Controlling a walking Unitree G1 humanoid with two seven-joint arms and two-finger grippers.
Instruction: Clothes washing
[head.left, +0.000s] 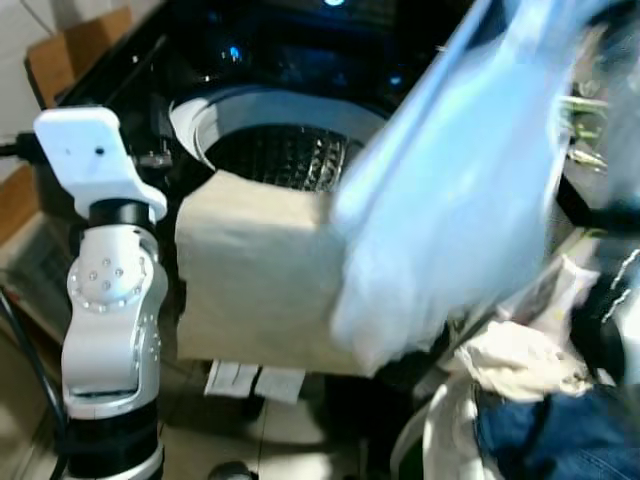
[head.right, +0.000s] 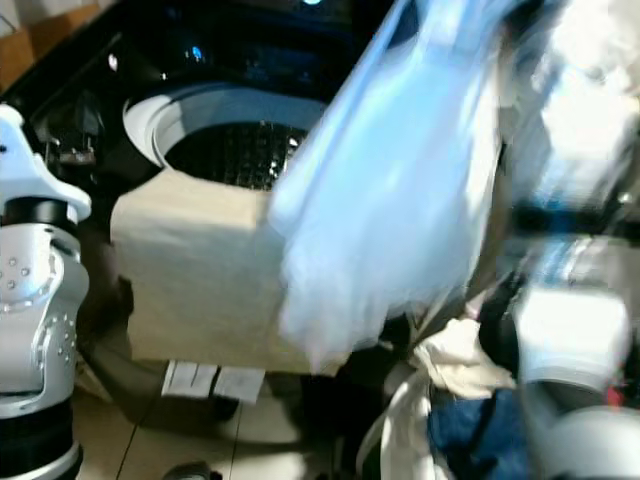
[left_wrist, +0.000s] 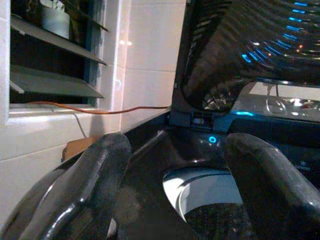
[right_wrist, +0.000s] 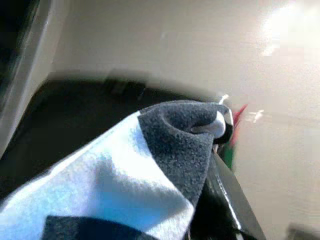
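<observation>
My right claw was clenched on the pale blue garment, which hung blurred over the open washer drum. Soft, light, floppy stuff; I judged a bunched pinch near its top best. My left claw was released, empty.

Pale blue garment hanging blurred above open washer drum — beige cloth draped over its front rim

Motion-blurred pale blue garment across half the washer drum
</observation>
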